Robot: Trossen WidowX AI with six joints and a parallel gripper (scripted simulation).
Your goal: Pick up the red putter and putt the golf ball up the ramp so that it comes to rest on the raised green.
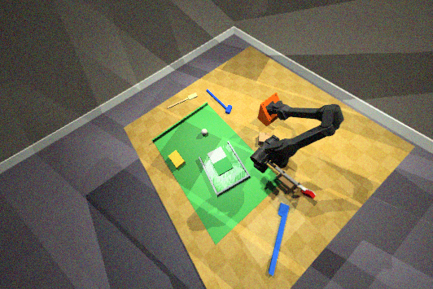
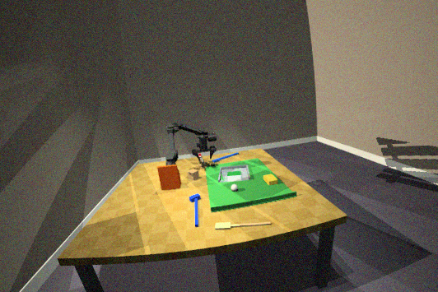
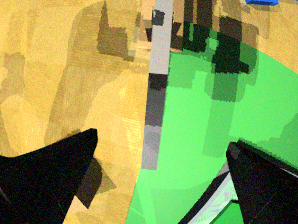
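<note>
The red putter [image 1: 309,194] [image 2: 199,155] lies with its red head away from the mat; its pale and grey shaft runs up the middle of the wrist view [image 3: 160,50]. My gripper [image 2: 204,157] [image 3: 165,143] is open and empty, pointing down over the shaft's grey end, with one finger on each side. Finger height above the table is hard to tell. The white golf ball [image 1: 204,131] [image 2: 234,187] rests on the green mat [image 1: 212,224] [image 2: 251,201], in front of the white ramp [image 1: 216,153] [image 2: 234,178]. The raised green [image 1: 222,166] [image 2: 235,173] has grey rails around it.
A long blue club [image 1: 278,240] [image 2: 226,157] lies beyond the putter. A yellow block [image 1: 176,159] [image 2: 270,179] sits on the mat. A small tan block [image 1: 264,138] [image 2: 193,174], orange block [image 1: 266,115] [image 2: 169,177], blue mallet [image 1: 217,101] [image 2: 196,211] and cream paddle [image 1: 192,96] [image 2: 222,225] lie off it.
</note>
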